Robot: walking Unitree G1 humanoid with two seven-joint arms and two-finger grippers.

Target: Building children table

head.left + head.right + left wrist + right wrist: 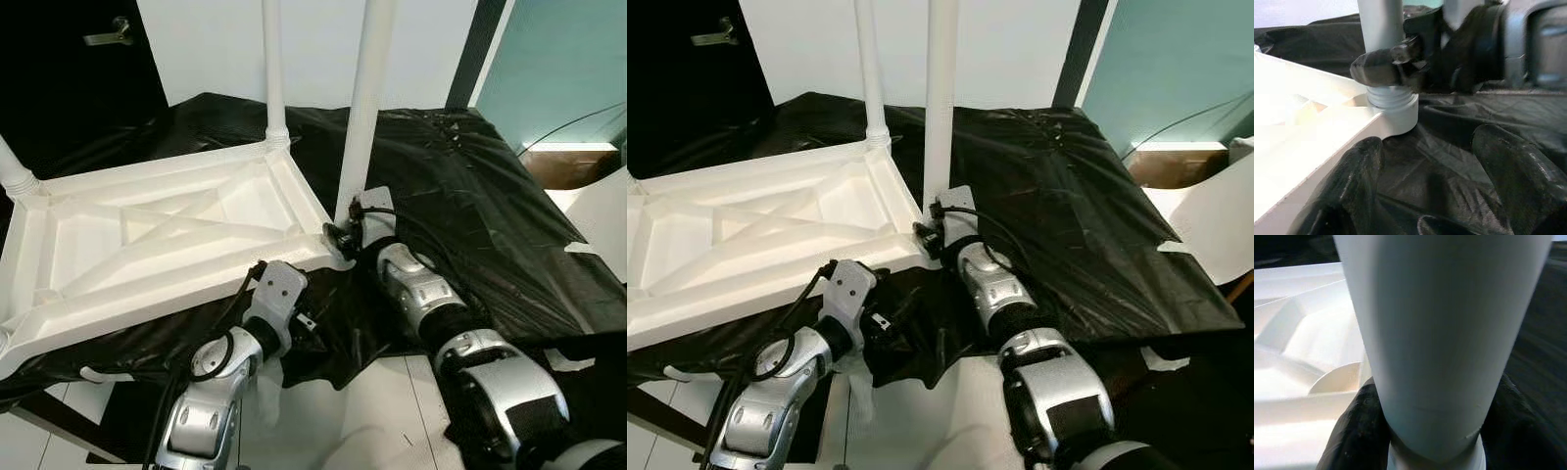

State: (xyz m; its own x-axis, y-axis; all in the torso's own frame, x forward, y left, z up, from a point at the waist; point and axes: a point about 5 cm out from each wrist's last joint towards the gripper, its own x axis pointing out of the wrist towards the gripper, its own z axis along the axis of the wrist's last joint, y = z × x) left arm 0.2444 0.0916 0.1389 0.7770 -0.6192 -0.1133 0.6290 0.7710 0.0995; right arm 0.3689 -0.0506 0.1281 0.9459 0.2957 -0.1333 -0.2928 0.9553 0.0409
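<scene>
A white children's table top (167, 235) lies upside down on a black plastic sheet (460, 186). White legs stand up from its far corner (274, 69) and its left corner (15, 174). A third leg (364, 108) stands in the near right corner socket (1396, 105), with its threaded end (1387, 95) partly showing. My right gripper (343, 235) is shut around the base of this leg (1444, 333), one finger (1386, 66) wrapping it. My left gripper (1430, 196) is open just before the same corner, low over the sheet by the top's front edge (265, 269).
The sheet covers a low surface whose front edge (323, 367) drops to a white floor (382, 411). A dark door with a handle (108, 37) is at the back left. At the right are a teal wall (563, 69), a brown box (573, 166) and white paper (598, 220).
</scene>
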